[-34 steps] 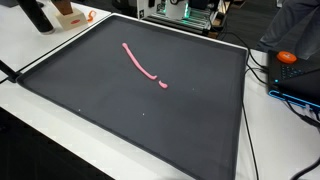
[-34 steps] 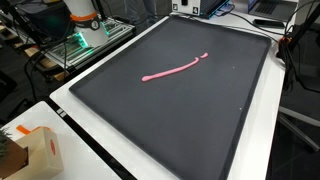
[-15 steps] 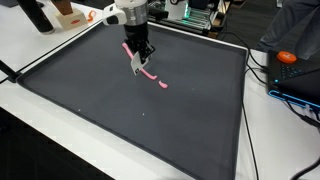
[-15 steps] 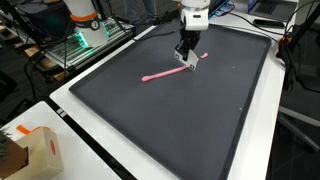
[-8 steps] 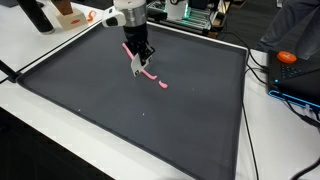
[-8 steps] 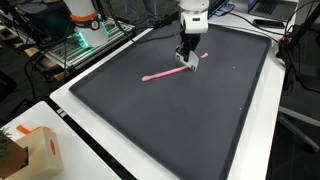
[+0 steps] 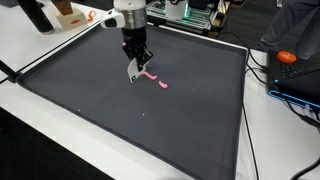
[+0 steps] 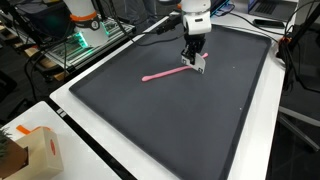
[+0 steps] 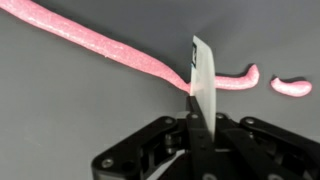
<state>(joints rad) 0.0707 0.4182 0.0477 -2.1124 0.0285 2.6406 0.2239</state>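
Pressing down on the long pink doughy rope (image 9: 100, 45), the hand (image 7: 134, 67) is clamping shut on a thin white flat blade (image 9: 203, 80), which is standing across the rope near one end on the black rubbery mat (image 7: 150, 125).

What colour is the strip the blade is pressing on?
Pink. The strip shows best in the wrist view, against the dark mat.
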